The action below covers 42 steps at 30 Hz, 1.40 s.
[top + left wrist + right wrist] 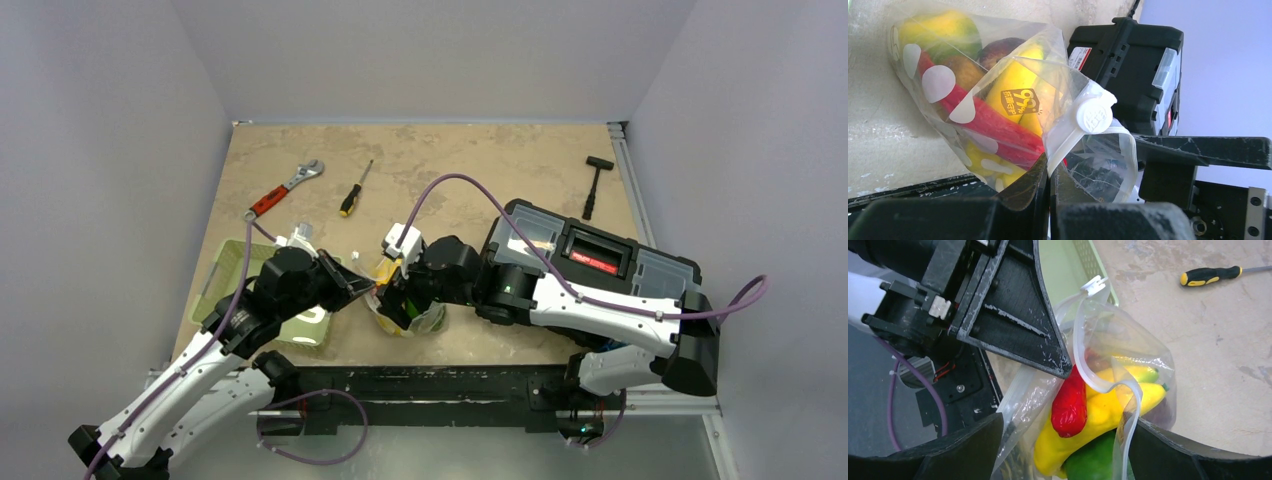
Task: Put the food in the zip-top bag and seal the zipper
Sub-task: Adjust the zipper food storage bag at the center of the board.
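The zip-top bag lies near the table's front edge with the food inside: yellow pieces, a long red chilli, a green piece and a dark maroon one. My left gripper is shut on the bag's mouth edge by the zipper, just below its white slider. My right gripper is open, with its fingers on either side of the filled bag. The mouth strip gapes open and loops between them.
The pale green mesh basket sits left of the bag. A black toolbox stands to the right. A wrench, a screwdriver and a hammer lie farther back.
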Motion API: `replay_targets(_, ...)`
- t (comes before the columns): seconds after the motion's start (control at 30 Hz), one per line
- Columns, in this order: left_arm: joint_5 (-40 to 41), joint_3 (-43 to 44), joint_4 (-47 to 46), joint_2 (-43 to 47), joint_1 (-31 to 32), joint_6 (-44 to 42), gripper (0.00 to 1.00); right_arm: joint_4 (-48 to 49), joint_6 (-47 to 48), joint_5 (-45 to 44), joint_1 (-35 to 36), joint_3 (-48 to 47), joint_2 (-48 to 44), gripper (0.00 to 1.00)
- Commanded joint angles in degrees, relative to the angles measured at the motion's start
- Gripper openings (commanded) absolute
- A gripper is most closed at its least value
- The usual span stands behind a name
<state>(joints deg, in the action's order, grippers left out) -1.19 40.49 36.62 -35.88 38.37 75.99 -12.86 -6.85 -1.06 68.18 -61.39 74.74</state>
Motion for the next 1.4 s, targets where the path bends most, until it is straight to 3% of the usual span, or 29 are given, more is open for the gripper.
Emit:
replay_targets(0.0,0.5,2.4,-1.5,0.4,-0.2,1.2,0.0,3.0,-3.6,0.3,0.3,-4.6,0.2,0.89)
replay_targets(0.2,1.0,2.9,-0.3,1.0,-0.2,1.2,0.0,3.3,-7.8,2.1,0.2,-6.1,2.0,0.88)
replay_targets(0.47,3.4,5.2,6.3,1.0,-0.2,8.6,0.0,2.4,-0.7,1.1,1.1,-4.3,2.3,0.9)
replay_targets(0.8,1.6,10.4,14.9,-5.2,-0.2,18.0,0.0,0.8,5.4,-12.8,4.4,-6.3,5.1,0.9)
replay_targets(0.9,1.8,10.7,15.6,-4.9,-0.2,19.1,0.0,-0.5,5.2,-14.3,4.5,-8.2,7.5,0.81)
replay_targets(1.03,3.4,10.1,16.4,-2.6,-0.2,20.0,0.0,-0.7,3.9,-12.4,4.4,-8.9,9.1,0.56)
replay_targets(1.07,4.0,10.2,16.9,-2.1,-0.2,19.7,0.04,0.0,3.8,-12.2,4.3,-8.4,8.8,0.5)
replay_targets(1.27,7.8,10.1,19.3,2.2,-0.2,12.6,0.74,2.3,3.5,-7.6,2.7,-5.6,6.3,0.11)
replay_targets(1.37,10.7,9.6,20.0,6.1,-0.2,6.2,0.9,3.4,2.8,-2.1,-0.3,-4.0,5.2,0.02)
